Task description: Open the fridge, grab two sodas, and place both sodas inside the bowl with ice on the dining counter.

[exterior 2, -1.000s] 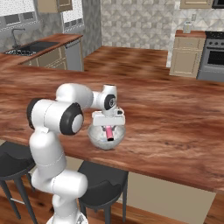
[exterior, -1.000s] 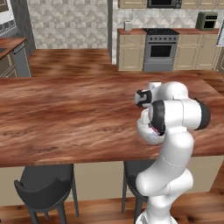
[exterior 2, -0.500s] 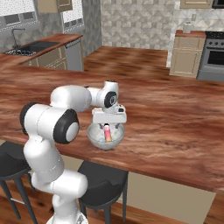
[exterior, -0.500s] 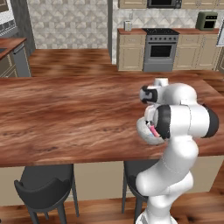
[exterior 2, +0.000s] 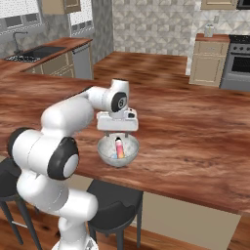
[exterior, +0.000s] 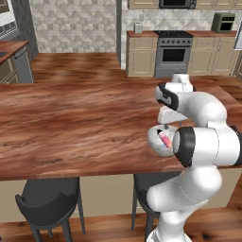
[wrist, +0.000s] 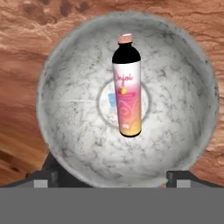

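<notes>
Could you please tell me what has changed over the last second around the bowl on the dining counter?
The tool opened and let go of the soda, which now lies loose in the bowl; the arm also shifted a little over the bowl. The bowl itself and the dining counter stayed as they were.

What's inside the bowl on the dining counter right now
One soda bottle with a pink and yellow label lies in the bowl, with a pale patch on the bowl's bottom beside it. What lies under the bottle is covered.
</notes>
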